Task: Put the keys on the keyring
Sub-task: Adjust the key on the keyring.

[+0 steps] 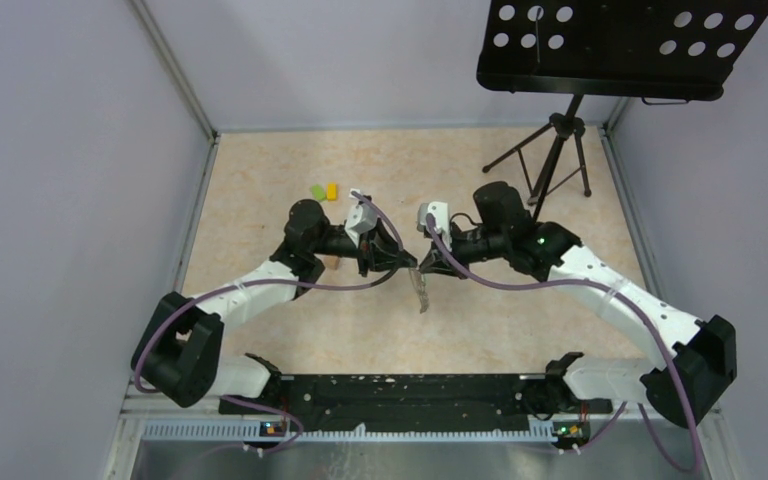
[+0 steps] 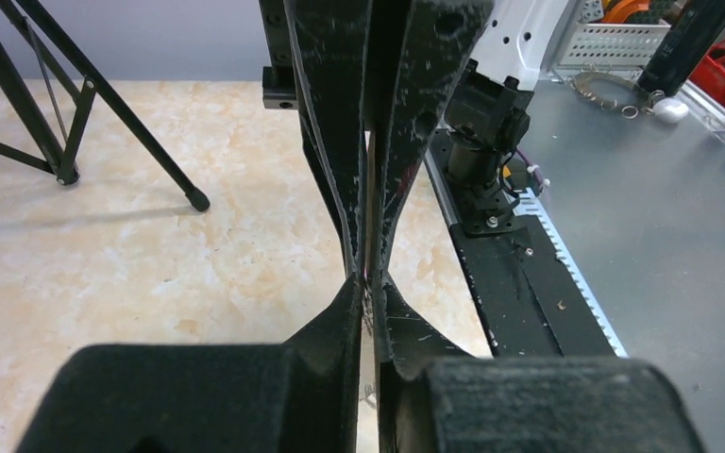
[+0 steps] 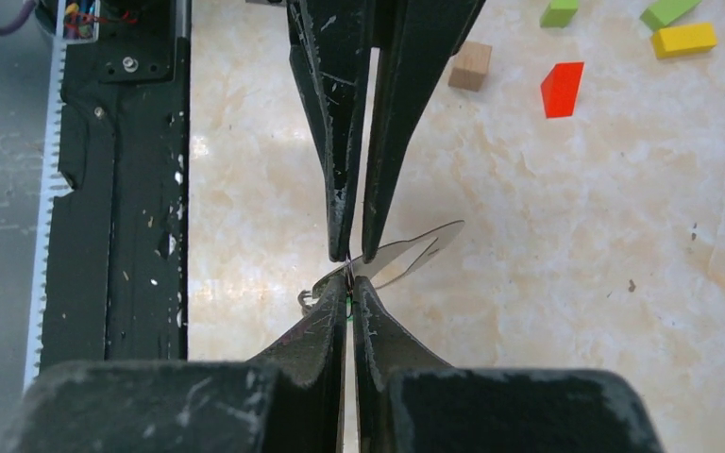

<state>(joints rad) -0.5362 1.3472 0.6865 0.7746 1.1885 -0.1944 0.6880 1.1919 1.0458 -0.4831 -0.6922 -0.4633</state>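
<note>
Both grippers meet tip to tip above the middle of the floor. My left gripper is slightly open and my right gripper is shut. In the right wrist view a thin dark wire, the keyring seen edge-on, runs from between the left fingers into my right gripper. Silver keys fan out to the right at the junction, and a green speck sits between my right fingers. In the top view the keys hang below the tips. The left wrist view shows my left gripper slightly open against the right fingers.
Coloured blocks lie on the floor: tan, red, yellow and green. A black music stand on a tripod stands at the back right. The black base rail runs along the near edge.
</note>
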